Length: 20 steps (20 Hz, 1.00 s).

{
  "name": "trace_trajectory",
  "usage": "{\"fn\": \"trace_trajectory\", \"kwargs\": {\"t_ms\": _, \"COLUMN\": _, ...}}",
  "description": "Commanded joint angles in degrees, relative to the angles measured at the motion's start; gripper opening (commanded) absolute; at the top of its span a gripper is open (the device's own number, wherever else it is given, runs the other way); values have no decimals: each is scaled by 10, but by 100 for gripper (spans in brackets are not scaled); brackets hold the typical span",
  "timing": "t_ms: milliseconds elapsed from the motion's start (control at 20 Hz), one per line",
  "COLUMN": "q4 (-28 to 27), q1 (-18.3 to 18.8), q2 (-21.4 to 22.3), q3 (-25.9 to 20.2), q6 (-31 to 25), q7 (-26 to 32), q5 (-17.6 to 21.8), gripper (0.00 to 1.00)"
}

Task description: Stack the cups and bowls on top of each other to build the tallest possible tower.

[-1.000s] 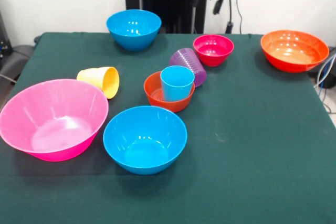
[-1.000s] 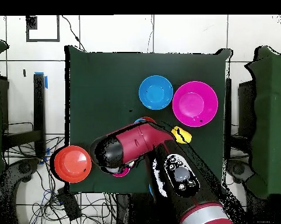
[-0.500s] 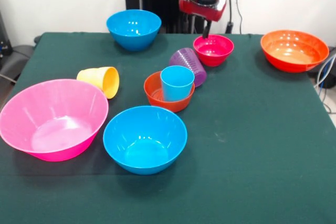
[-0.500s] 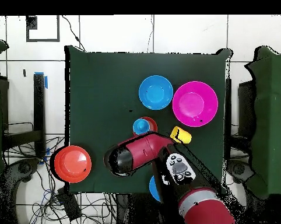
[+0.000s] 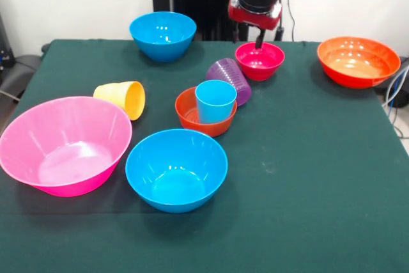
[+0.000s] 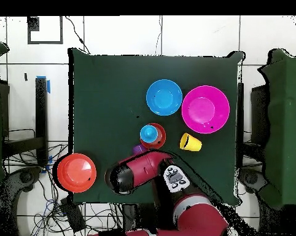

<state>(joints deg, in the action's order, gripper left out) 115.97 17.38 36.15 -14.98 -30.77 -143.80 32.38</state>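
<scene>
The tower is barely begun. A light blue cup point(image 5: 215, 101) stands upright inside the small orange-red bowl point(image 5: 205, 112) near the middle of the green bench point(image 5: 307, 177); I take that pair as the base, and nothing sits on it yet.

Taking that base as the landmark:
- The purple cup point(image 5: 229, 78) lies on its side just behind it, close to or touching the bowl's rim.
- The small magenta bowl point(image 5: 259, 61) sits upright behind and to the right of it in the front view, beyond the purple cup.
- The yellow cup point(image 5: 123, 98) lies tipped over to its left.
- One blue bowl point(image 5: 176, 169) sits just in front of it, and the big pink bowl point(image 5: 64, 144) is front left.
- The second blue bowl point(image 5: 163, 35) is far behind and left, and the wide orange bowl point(image 5: 358, 61) is far right, well apart.

The pincer point(image 5: 258, 39) hangs directly over the far rim of the magenta bowl, one dark finger reaching down to or just inside that rim. Whether it is spread or pressed together I cannot tell; the bowl appears to rest on the bench.

By my reading the step in hand is taking the magenta bowl to set on the blue cup. Seven pieces remain loose, so most of the stacking is left.
</scene>
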Motion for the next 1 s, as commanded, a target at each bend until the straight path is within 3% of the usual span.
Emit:
{"fn": "trace_trajectory", "kwargs": {"t_ms": 50, "q4": 89, "q1": 20, "q2": 31, "q3": 2, "q6": 13, "q7": -47, "q5": -51, "gripper": 100}}
{"fn": "trace_trajectory", "kwargs": {"t_ms": 250, "q4": 108, "q1": 29, "q2": 77, "q3": 27, "q6": -21, "q7": -24, "q5": -50, "gripper": 100}}
{"fn": "trace_trajectory", "kwargs": {"t_ms": 550, "q4": 93, "q1": 20, "q2": 58, "q3": 54, "q6": -19, "q7": -28, "q5": -33, "gripper": 100}}
{"fn": "trace_trajectory", "kwargs": {"t_ms": 750, "q4": 74, "q1": -3, "q2": 17, "q3": 76, "q6": 33, "q7": -55, "q5": -24, "gripper": 100}}
{"fn": "trace_trajectory", "kwargs": {"t_ms": 1000, "q4": 67, "q1": -18, "q2": -31, "q3": 70, "q6": 129, "q7": -70, "q5": -35, "gripper": 100}}
